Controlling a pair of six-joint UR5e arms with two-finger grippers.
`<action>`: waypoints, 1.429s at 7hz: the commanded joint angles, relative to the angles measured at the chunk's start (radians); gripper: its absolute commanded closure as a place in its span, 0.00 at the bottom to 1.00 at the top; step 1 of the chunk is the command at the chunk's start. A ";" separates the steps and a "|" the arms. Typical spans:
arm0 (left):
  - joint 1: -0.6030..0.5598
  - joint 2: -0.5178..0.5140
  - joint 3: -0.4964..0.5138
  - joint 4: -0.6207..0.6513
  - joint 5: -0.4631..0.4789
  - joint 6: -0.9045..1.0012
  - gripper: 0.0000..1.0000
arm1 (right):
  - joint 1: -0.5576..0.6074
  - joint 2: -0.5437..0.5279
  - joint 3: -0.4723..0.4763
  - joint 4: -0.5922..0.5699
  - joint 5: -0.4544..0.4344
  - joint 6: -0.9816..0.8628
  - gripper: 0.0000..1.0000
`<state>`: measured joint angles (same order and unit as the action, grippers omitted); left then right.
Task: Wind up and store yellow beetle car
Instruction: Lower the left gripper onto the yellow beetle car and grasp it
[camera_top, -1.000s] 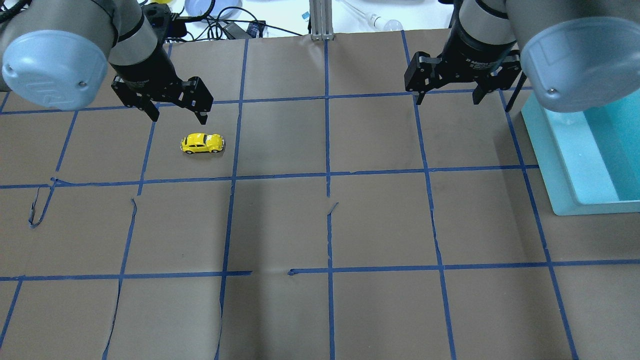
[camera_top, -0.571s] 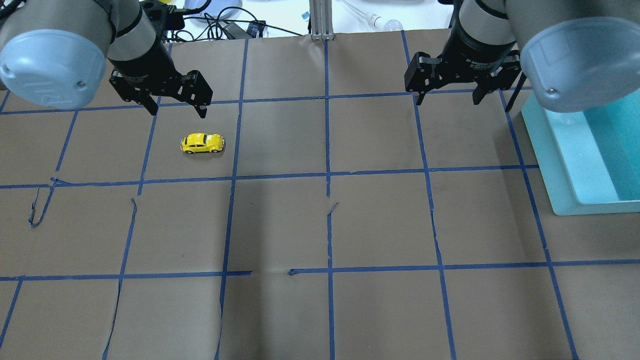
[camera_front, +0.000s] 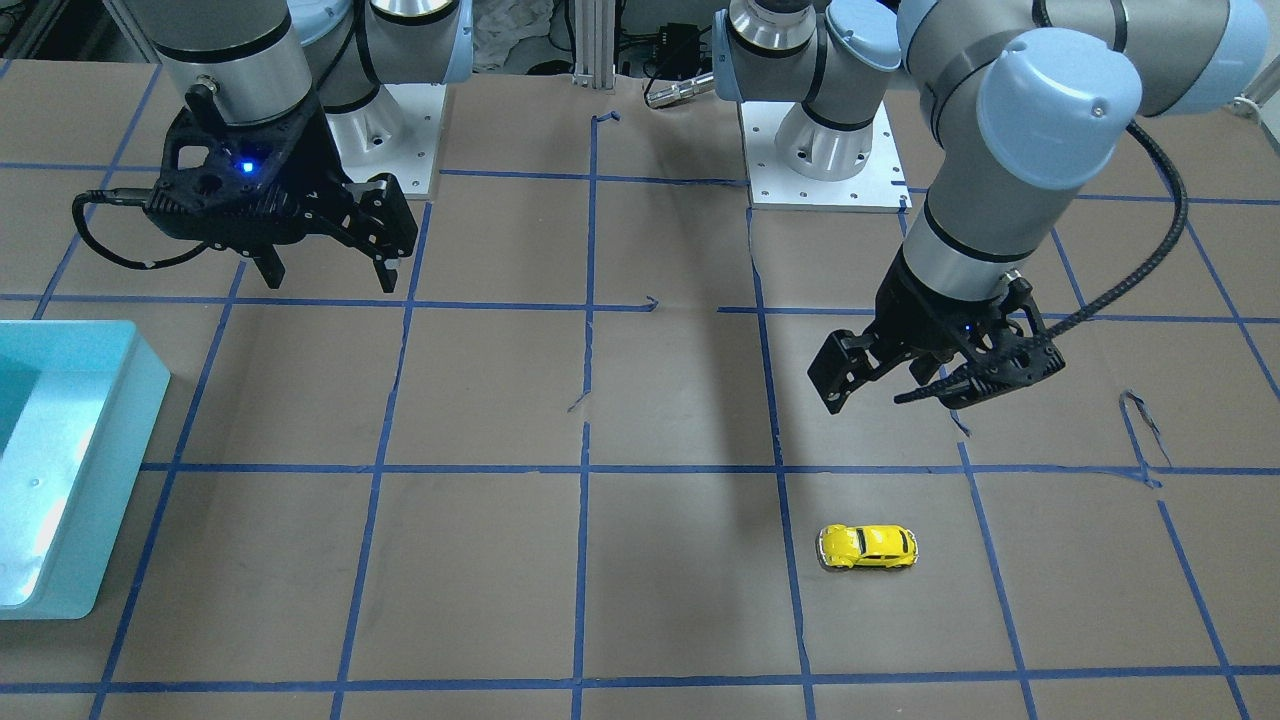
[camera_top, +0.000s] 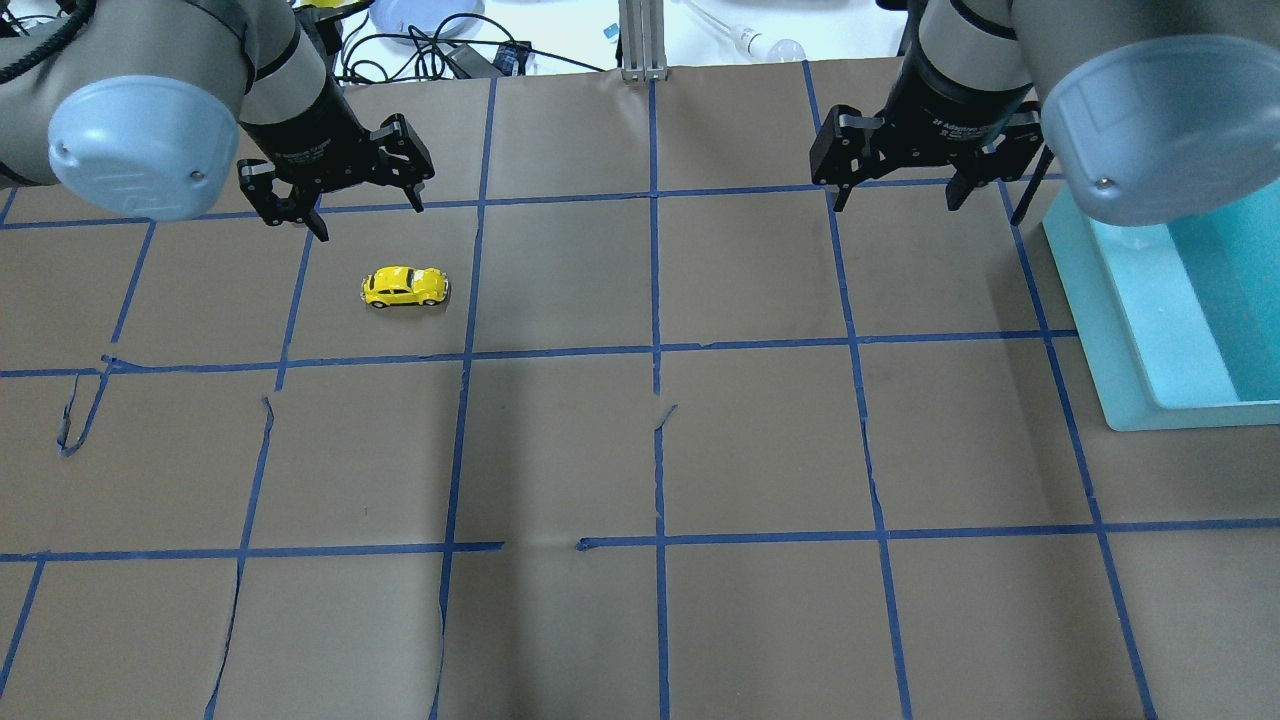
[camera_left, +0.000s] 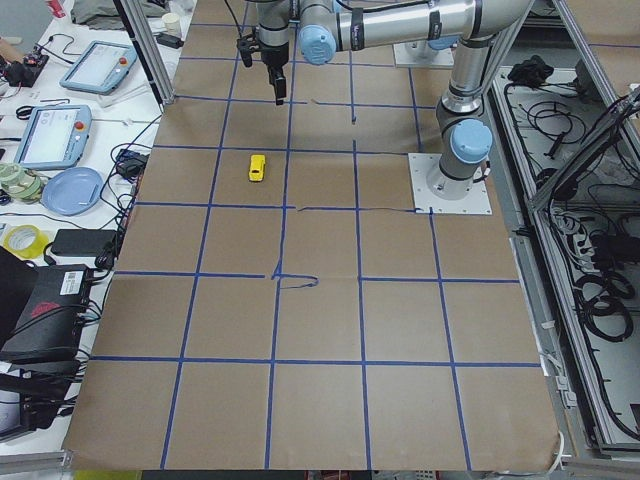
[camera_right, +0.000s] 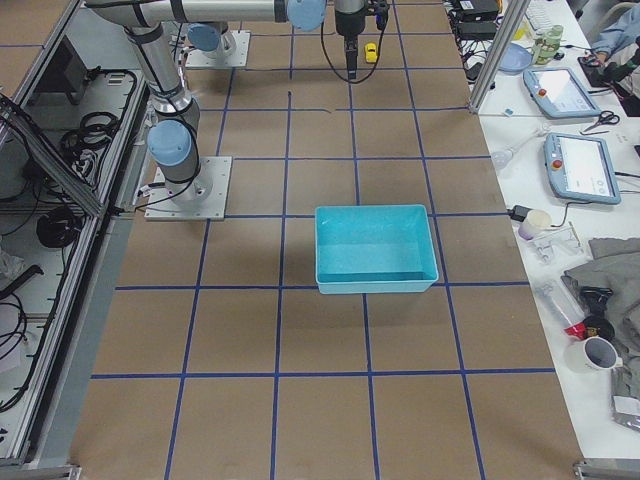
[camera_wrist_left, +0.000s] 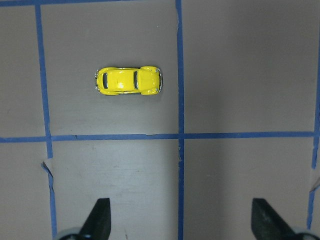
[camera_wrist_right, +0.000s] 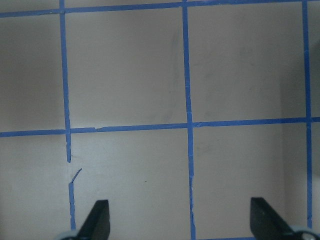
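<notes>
The yellow beetle car (camera_top: 404, 287) stands on its wheels on the brown paper, in a taped square in the left half of the table; it also shows in the front view (camera_front: 868, 547) and in the left wrist view (camera_wrist_left: 128, 81). My left gripper (camera_top: 368, 220) is open and empty, raised above the table just behind the car, on the robot's side of it (camera_front: 893, 400). Its fingertips (camera_wrist_left: 100, 216) frame the bottom of the wrist view, clear of the car. My right gripper (camera_top: 895, 202) is open and empty, hovering over bare paper (camera_wrist_right: 180, 220) near the teal bin.
A teal bin (camera_top: 1130, 330) stands at the table's right edge, also in the front view (camera_front: 100, 450). Blue tape lines grid the paper, with loose curls (camera_top: 75, 415). Cables and a plate (camera_top: 430, 20) lie beyond the far edge.
My left gripper has turned a little and moved slightly toward the car, and its arm has swung. The car and my right arm have not moved.
</notes>
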<state>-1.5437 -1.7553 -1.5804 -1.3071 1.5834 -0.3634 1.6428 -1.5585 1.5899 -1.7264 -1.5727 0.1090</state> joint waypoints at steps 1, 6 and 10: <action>0.014 -0.070 -0.022 0.086 0.001 -0.167 0.00 | 0.000 0.000 -0.001 0.001 0.000 0.000 0.00; 0.079 -0.205 -0.075 0.250 0.021 -0.663 0.00 | 0.000 -0.002 0.001 0.001 0.000 0.000 0.00; 0.086 -0.305 -0.072 0.302 0.012 -0.929 0.00 | 0.000 0.000 0.002 -0.001 0.002 0.000 0.00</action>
<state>-1.4623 -2.0266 -1.6542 -1.0269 1.5974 -1.2033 1.6429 -1.5586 1.5922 -1.7260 -1.5720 0.1089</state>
